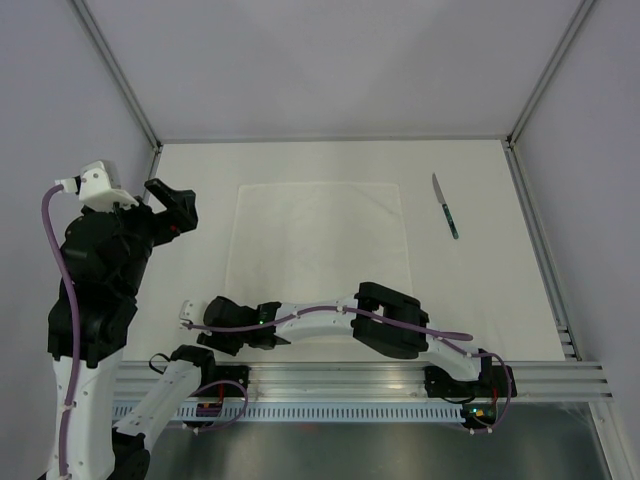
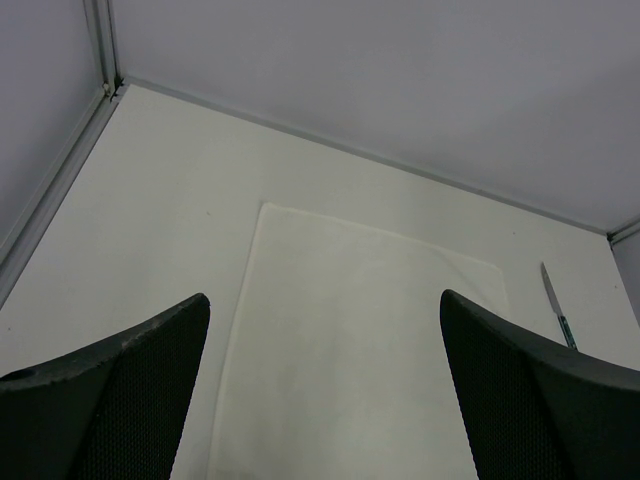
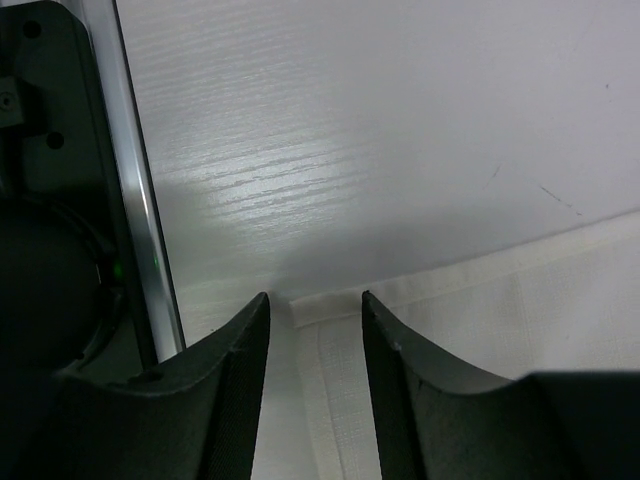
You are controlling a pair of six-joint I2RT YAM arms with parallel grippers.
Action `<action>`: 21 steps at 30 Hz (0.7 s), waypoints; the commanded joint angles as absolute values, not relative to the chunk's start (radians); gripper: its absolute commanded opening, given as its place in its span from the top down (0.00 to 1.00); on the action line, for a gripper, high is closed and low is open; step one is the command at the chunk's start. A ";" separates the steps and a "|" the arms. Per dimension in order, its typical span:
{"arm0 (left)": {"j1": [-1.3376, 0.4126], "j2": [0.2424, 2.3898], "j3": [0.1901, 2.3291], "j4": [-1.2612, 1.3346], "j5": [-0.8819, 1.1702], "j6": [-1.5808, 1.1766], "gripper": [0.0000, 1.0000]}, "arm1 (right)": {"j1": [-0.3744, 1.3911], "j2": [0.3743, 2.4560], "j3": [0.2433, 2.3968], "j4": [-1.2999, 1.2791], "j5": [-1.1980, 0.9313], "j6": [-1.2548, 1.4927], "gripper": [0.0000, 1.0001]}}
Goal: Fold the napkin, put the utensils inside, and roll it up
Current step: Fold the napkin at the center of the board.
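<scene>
Right tool (image 3: pixel 315 300) low over bench (image 1: pixel 200 175) near edge, jaws part-open, straddling napkin (image 1: pixel 320 250) near-left corner, nothing gripped. Left tool (image 2: pixel 322 296) wide open, empty, raised left of flat napkin. Knife (image 1: pixel 445 208) well right.

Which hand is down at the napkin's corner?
The right hand, fingers astride a corner of the napkin; the left hand is raised, off to its side.
</scene>
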State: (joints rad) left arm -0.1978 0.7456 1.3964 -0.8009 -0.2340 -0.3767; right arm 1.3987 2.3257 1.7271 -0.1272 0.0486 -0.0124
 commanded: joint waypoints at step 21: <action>-0.193 0.721 1.368 -0.807 -0.252 -0.382 0.00 | 1.393 2.263 1.787 -0.179 0.130 -0.058 1.00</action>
State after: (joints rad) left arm -0.1978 0.7250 1.3674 -0.8101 -0.2352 -0.3767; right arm 1.3964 2.3230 1.7386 -0.1322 0.1036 -0.0429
